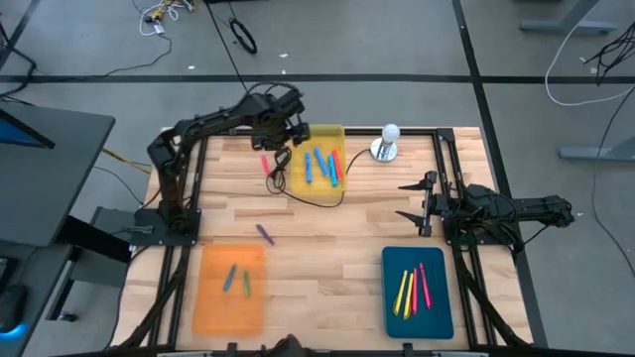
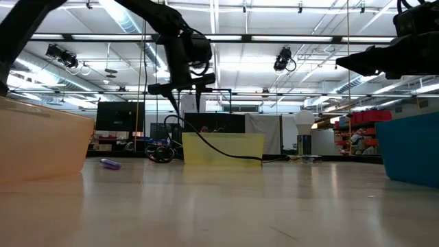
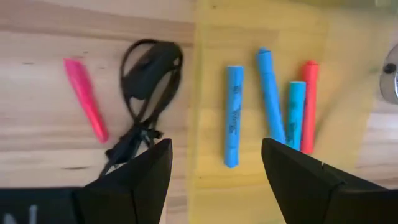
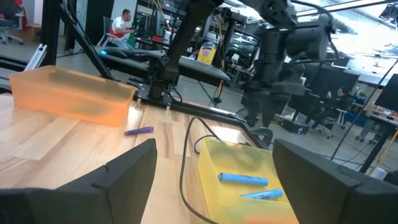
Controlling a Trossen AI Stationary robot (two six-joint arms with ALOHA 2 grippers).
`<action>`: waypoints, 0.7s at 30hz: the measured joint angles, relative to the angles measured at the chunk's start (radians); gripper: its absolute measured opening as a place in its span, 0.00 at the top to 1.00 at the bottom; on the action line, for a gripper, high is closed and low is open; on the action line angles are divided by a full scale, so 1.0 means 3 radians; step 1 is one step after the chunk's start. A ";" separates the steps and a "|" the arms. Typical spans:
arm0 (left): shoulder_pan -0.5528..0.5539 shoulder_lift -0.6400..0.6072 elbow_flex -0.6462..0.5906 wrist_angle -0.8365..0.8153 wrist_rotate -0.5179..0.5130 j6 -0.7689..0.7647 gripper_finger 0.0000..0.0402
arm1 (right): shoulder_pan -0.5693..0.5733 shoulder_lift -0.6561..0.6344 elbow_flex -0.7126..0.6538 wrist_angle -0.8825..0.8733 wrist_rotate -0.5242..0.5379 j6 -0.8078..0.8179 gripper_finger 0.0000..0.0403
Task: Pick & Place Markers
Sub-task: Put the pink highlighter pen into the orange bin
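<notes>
High view: left gripper (image 1: pixel 279 157), fingers apart and empty, over the yellow tray's (image 1: pixel 322 132) edge, with short blue and red markers (image 1: pixel 322 166) inside; left wrist view: a pink marker (image 3: pixel 86 98) beside the tray; right wrist view: right gripper (image 4: pixel 214 163) spread, empty.

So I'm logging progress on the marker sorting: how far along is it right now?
Mostly done: the yellow tray holds blue and red markers, the translucent orange tray two, the teal tray several yellow and pink ones. In hand: nothing; the open left gripper hovers at the yellow tray's edge. Left: the pink marker and purple marker on the wooden table. The right gripper waits open.
</notes>
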 joint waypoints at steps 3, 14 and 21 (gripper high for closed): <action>0.0039 -0.0190 -0.0304 0.0032 -0.0032 -0.0053 0.37 | 0.0000 0.0000 0.0000 0.0000 0.0000 0.0000 0.20; 0.0164 -0.0831 -0.1154 0.0176 -0.0155 -0.0219 0.37 | 0.0000 0.0000 0.0000 0.0000 0.0001 0.0000 0.20; 0.0185 -0.0932 -0.1312 0.0175 -0.0146 -0.0204 0.37 | 0.0000 0.0000 -0.0001 0.0000 0.0000 0.0000 0.20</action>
